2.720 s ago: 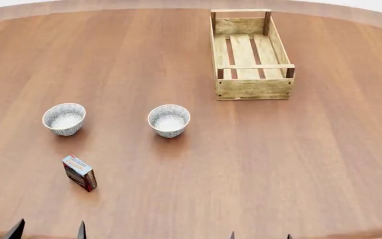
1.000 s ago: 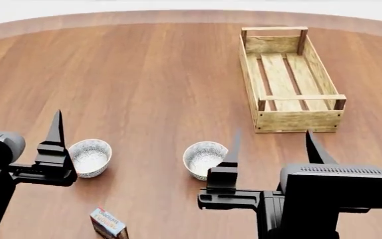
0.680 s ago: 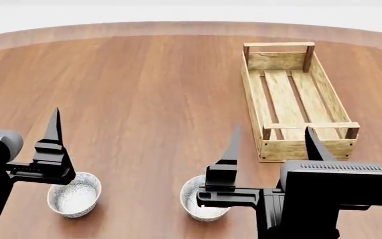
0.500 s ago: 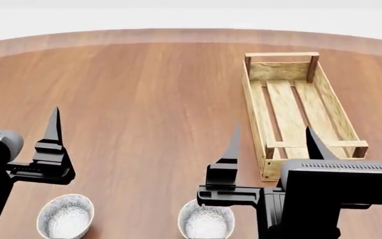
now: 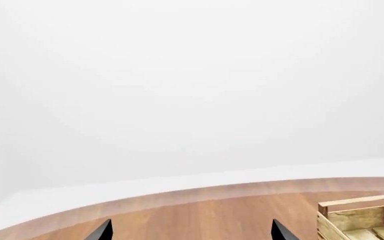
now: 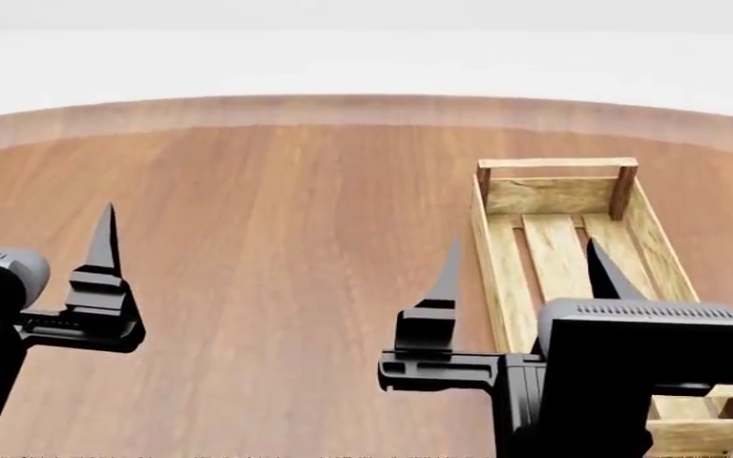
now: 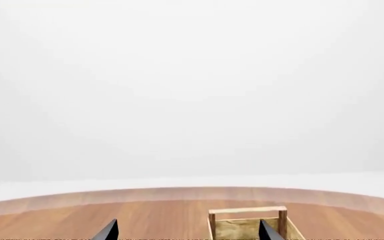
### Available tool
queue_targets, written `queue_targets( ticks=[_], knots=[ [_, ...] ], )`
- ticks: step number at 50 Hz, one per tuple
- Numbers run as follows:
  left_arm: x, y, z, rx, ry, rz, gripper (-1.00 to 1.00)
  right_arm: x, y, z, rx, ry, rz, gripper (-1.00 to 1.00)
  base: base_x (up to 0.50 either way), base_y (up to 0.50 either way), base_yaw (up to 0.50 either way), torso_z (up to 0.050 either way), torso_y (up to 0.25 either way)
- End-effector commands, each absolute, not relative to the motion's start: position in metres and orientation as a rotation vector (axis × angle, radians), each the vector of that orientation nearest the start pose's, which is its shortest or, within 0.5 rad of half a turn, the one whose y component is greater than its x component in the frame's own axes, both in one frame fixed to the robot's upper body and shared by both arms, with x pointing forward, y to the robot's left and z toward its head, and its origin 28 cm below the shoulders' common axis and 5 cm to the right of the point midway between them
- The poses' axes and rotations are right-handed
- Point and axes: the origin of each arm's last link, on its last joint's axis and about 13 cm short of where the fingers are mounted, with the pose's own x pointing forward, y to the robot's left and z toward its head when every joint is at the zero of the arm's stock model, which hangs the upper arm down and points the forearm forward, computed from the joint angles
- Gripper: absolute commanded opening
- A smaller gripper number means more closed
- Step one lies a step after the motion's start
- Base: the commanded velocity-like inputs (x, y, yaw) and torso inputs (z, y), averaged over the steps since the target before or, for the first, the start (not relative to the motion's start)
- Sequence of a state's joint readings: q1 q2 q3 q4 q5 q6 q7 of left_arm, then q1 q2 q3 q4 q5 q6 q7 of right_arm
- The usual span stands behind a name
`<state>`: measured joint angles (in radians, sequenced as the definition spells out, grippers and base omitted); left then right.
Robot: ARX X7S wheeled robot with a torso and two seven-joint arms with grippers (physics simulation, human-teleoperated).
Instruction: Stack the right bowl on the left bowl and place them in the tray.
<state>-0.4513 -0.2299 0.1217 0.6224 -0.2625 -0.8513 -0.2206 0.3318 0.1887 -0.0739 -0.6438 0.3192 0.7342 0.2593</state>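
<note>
The light-wood tray (image 6: 557,243) lies on the round wooden table at the right in the head view, partly behind my right arm. It also shows in the left wrist view (image 5: 362,220) and in the right wrist view (image 7: 245,224). Both bowls are out of view. My left gripper (image 6: 30,239) is raised at the left, open and empty, its fingertips wide apart. My right gripper (image 6: 526,267) is raised in front of the tray, open and empty. In the wrist views only the fingertips (image 5: 102,231) (image 7: 108,231) show, far apart.
The brown table (image 6: 278,239) runs to a curved far edge, with a white background beyond. The small red and blue box is out of view.
The head view has tilted upward: the two bowls and the box slid down out of the picture, and the tray moved lower. Both arms stay raised with open grippers.
</note>
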Motion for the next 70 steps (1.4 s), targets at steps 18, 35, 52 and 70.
queue_targets(
  ticks=[18,35,52,70],
  knots=[
    [0.249,0.213,0.182,0.080,-0.190,-0.028,1.00,0.237,-0.099,0.168,0.042,-0.154,0.032,1.00,0.09,0.00,0.00,0.000,0.000],
    [0.249,0.214,0.184,0.081,-0.189,-0.020,1.00,0.248,-0.111,0.211,0.010,0.128,0.066,1.00,0.00,0.00,0.00,0.000,0.000],
    [0.248,0.215,0.184,0.080,-0.184,-0.016,1.00,0.251,-0.119,0.203,-0.034,0.402,0.112,1.00,0.00,0.00,0.00,0.000,0.000],
    [0.249,0.216,0.183,0.079,-0.180,-0.012,1.00,0.243,-0.123,0.183,-0.058,0.550,0.137,1.00,0.00,0.00,0.00,0.000,0.000]
  ],
)
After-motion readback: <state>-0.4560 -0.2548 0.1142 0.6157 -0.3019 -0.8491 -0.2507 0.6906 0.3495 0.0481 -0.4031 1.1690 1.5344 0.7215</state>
